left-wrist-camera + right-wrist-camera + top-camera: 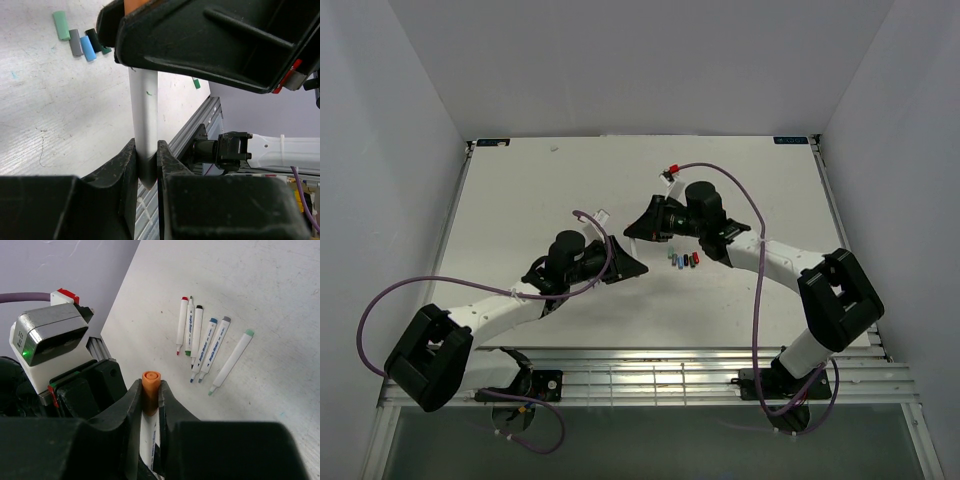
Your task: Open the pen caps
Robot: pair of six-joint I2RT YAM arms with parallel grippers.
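One white pen (144,115) is held between both grippers above the table. My left gripper (146,150) is shut on the barrel near its tapered end. At the other end, my right gripper (150,386) is shut on the pen's orange cap (150,382), which still sits on the barrel. In the top view the left gripper (626,263) and the right gripper (643,228) meet nose to nose at mid-table. Several loose pen caps (682,262) lie in a row just right of them, among them a green cap (62,25), a blue cap (88,48) and a black cap (93,39).
Several uncapped white pens (205,345) lie side by side on the white table (550,190), tips toward the near edge. A slatted metal rail (650,375) runs along the table's front, and grey walls close in the sides and back.
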